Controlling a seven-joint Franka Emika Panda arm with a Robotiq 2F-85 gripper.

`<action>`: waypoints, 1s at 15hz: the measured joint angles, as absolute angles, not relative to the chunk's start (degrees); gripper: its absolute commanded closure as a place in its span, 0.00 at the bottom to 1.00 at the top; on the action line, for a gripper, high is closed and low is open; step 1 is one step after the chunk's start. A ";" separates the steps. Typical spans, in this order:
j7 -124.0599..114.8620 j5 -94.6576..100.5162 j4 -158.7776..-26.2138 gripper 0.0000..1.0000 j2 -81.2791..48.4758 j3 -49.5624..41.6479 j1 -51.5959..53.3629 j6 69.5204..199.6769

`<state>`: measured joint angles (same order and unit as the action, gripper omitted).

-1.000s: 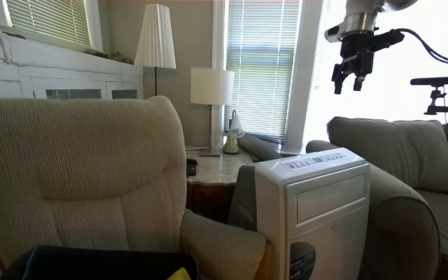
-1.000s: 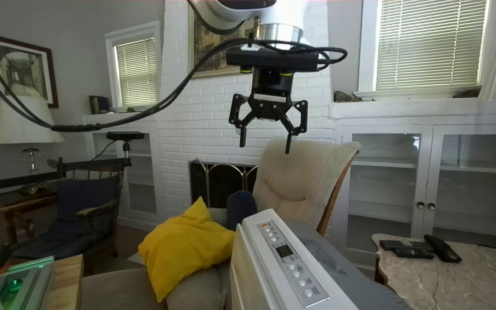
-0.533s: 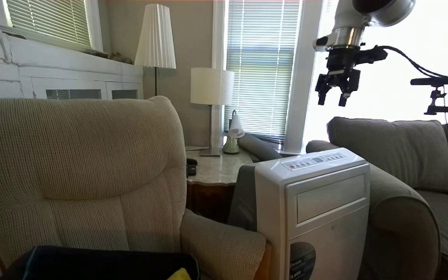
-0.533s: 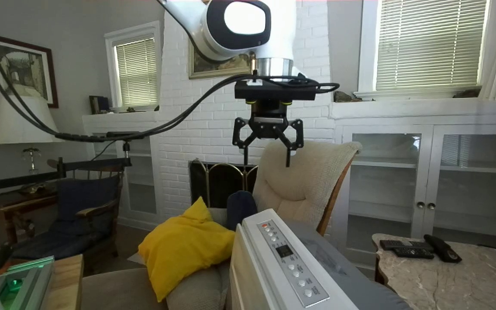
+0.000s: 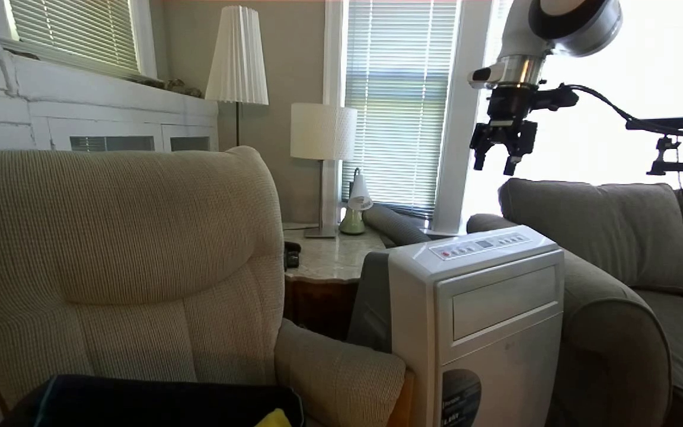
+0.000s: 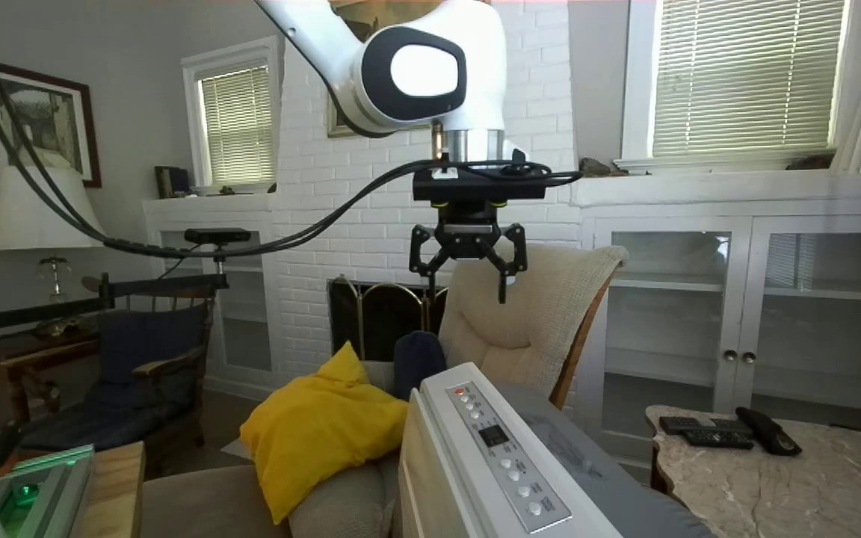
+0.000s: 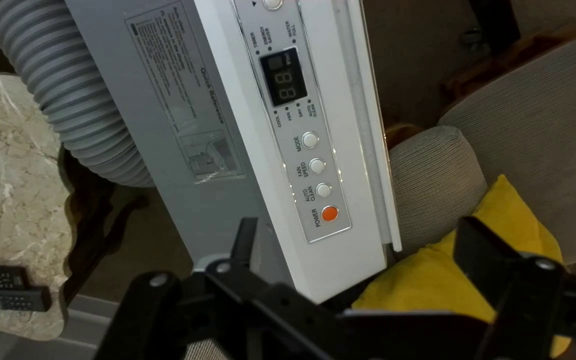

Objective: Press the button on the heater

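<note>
Orange button (image 7: 329, 213) on the heater (image 7: 348, 165), below centre in the wrist view, is untouched; the pincer (image 6: 467, 291) hangs wide and empty; lowering and pressing seem left.

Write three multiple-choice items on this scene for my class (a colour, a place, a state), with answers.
1. What colour is the round POWER button on the tall white plastic heater?
A) Blue
B) Orange
C) Green

2. The slim black plastic remotes lie on the:
A) wavy-edged beige marbled table
B) yellow cloth cushion
C) heater

3. The black two-fingered gripper is:
A) shut on a remote
B) shut, empty
C) open

1 B: the wrist view shows it orange.
2 A: the wrist view shows them there.
3 C: both exterior views show jaws apart.
</note>
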<state>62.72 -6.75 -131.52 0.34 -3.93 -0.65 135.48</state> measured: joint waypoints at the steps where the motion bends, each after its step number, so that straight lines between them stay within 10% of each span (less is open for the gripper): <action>1: 62.72 -6.75 -131.50 0.00 0.34 -3.93 -0.65 135.48; 3: 62.75 -6.79 -131.50 0.00 0.27 -3.88 -0.65 135.48; 4: 62.76 -6.96 -131.51 0.25 0.04 -3.78 -0.64 135.48; 15: 70.32 -11.52 -131.45 0.98 -6.84 1.20 -0.57 143.81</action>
